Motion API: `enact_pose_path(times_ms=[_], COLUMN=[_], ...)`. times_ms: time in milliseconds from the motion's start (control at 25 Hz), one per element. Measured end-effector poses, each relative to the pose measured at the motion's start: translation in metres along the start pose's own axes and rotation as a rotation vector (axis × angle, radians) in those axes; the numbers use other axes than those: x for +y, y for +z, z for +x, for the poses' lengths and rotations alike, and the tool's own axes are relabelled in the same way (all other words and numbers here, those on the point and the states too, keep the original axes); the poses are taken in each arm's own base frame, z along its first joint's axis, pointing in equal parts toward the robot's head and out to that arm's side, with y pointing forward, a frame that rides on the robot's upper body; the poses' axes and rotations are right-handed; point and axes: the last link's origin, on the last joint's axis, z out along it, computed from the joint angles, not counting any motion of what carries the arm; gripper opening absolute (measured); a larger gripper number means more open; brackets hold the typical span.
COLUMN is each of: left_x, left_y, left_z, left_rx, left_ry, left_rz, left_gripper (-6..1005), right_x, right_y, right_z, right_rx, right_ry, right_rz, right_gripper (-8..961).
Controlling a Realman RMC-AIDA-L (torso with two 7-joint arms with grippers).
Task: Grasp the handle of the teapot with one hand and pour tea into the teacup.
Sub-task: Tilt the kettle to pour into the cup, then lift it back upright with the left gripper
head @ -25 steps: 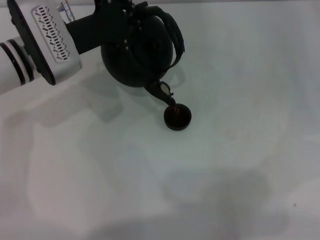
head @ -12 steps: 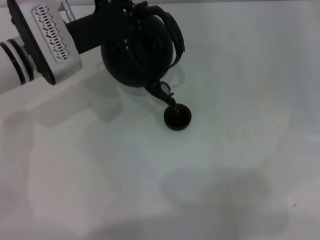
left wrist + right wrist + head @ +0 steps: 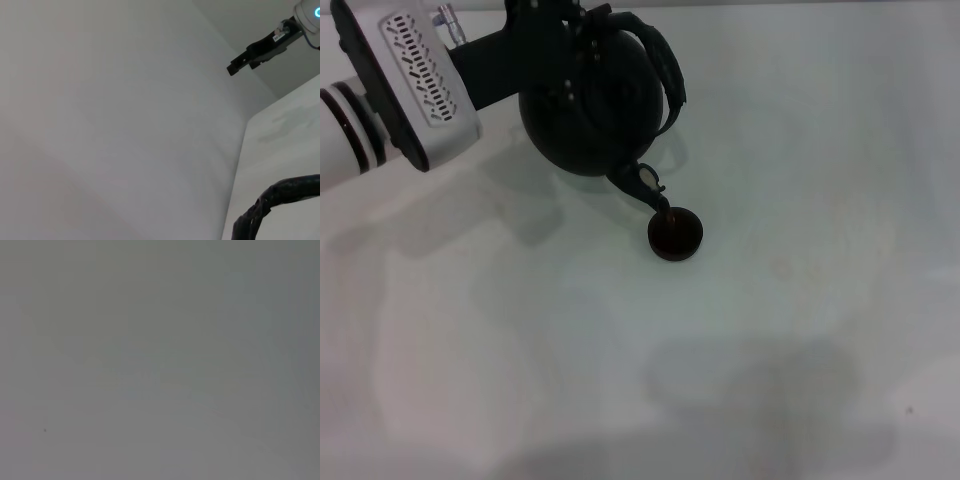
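Observation:
The matte black teapot [image 3: 590, 110] hangs tilted above the white table at the back left in the head view. Its short spout [image 3: 645, 185] points down, with its tip right over the rim of the small black teacup [image 3: 675, 236]. The rough arched handle [image 3: 668, 70] loops over the pot's right side. My left gripper [image 3: 585, 22] is shut on the handle at the pot's top and carries the pot. A piece of the handle [image 3: 280, 197] shows in the left wrist view. A dark gripper [image 3: 260, 50] shows far off there, most likely my right one.
The white table [image 3: 770, 330] stretches in front of and to the right of the cup. My left arm's white wrist housing [image 3: 415, 75] sits at the back left. The right wrist view shows only a plain grey surface.
The teapot and my left gripper have hardly moved. The spout tip stays over the teacup.

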Motion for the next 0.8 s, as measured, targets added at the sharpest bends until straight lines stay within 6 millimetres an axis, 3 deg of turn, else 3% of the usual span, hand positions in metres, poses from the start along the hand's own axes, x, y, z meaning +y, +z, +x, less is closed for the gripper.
enact_pose_path(times_ms=[800], left_x=[0.002], left_y=[-0.013], left_z=[0.006], left_rx=[0.09], left_ry=[-0.145], left_rz=[0.093], left_gripper=[105], right_x=[-0.003], right_y=[-0.003], right_z=[0.004], right_rx=[0.013], right_ry=[-0.005], right_rz=[0.006], right_gripper=[855])
